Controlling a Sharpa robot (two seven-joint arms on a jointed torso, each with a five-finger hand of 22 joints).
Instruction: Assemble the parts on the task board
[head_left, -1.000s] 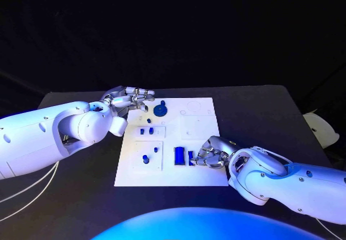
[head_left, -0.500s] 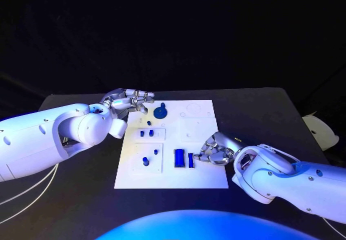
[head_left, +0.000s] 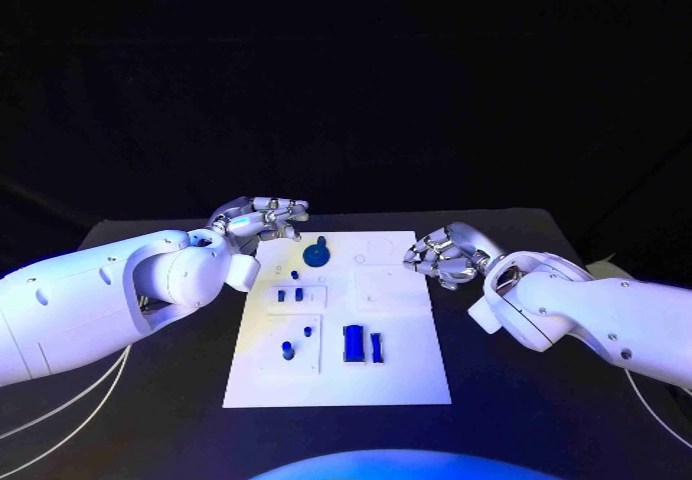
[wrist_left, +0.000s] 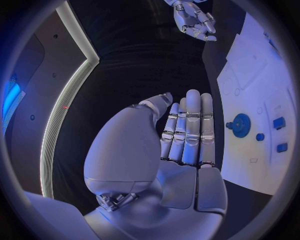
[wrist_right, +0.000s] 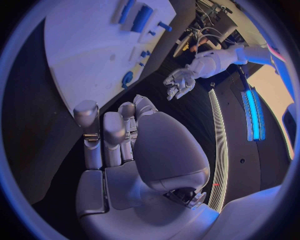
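Note:
The white task board (head_left: 401, 345) lies in the middle of the black table. On it are a blue gear (head_left: 317, 253), a blue block (head_left: 353, 343) with a thin blue bar (head_left: 376, 347) beside it, a blue oval piece (head_left: 286, 350) and several small blue pegs. My left hand (head_left: 263, 218) hovers off the board's far left corner, near the gear (wrist_left: 240, 125), fingers straight and holding nothing. My right hand (head_left: 447, 252) hangs above the board's far right edge, fingers loosely bent, nothing in them. The right wrist view looks past the hand to the board (wrist_right: 87, 40) and block (wrist_right: 142, 17).
Black table surface (head_left: 548, 300) surrounds the board on all sides. A pale rounded object (head_left: 623, 268) sits at the table's right edge. White cables (head_left: 58, 400) run along the near left.
My right hand has moved from above the thin bar near the block to the board's far right edge. The bar stays beside the block. The left hand barely moved.

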